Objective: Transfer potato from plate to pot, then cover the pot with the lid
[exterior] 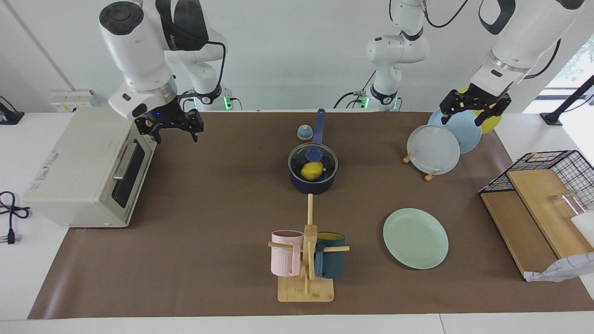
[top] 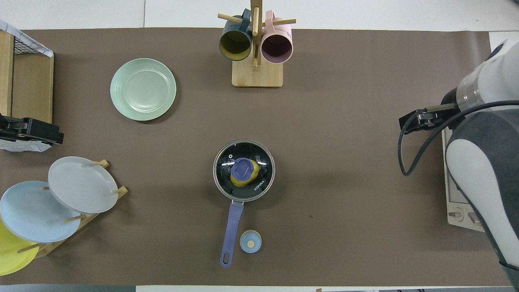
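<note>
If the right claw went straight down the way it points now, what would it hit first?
Most likely the brown mat, beside the toaster oven. The right claw, open and empty, hangs over that spot, though depth is unclear and it might just catch the oven.

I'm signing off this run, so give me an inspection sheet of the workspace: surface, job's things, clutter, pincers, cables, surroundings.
Surface: brown mat covers the table; no spills seen.
Job's things: potato inside the pot; lid seated on the pot; plate bare.
Clutter: mug stand with two mugs; plate rack with three upright plates; small bell beside the pot handle; toaster oven; wire basket with boards.
Pincers: left pincer open, over the plate rack; right pincer open, over the mat beside the toaster oven; both hold nothing.
Cables: black cord beside the toaster oven, off the mat.
Surroundings: white wall; window to one side.
</note>
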`<state>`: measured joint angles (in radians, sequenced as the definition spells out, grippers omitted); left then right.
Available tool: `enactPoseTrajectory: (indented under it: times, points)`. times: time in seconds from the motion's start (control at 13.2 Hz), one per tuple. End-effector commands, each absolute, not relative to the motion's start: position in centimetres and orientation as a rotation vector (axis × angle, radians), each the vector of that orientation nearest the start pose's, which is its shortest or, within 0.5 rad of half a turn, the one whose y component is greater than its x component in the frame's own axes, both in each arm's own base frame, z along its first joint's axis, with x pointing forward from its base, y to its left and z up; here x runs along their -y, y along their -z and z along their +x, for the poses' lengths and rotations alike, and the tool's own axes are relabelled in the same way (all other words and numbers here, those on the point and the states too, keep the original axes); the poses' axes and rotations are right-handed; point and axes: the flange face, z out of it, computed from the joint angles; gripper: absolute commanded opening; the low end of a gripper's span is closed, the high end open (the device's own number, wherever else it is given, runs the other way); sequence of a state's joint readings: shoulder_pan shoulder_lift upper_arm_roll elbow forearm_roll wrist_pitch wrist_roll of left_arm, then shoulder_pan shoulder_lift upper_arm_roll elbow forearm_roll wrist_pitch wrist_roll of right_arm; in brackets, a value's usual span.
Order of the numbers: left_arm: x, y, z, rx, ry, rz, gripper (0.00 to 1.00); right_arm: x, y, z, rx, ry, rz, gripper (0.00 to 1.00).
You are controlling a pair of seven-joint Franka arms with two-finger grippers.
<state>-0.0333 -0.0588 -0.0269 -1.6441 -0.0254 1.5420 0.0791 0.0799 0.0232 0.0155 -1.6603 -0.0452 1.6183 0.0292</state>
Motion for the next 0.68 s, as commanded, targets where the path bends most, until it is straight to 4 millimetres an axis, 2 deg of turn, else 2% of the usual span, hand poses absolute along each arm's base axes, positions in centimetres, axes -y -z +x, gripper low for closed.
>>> enactPoseTrajectory:
  times: [0.0,0.61]
  points:
    - [3.2,-62.2,52.4,-0.217,-0.070,-3.140,1.00,-4.1,-58.4,55.0,0.125,-0.060,-3.183,1.00]
    - [3.2,-62.2,52.4,-0.217,-0.070,-3.140,1.00,-3.1,-59.1,54.7,0.103,-0.070,-3.193,1.00]
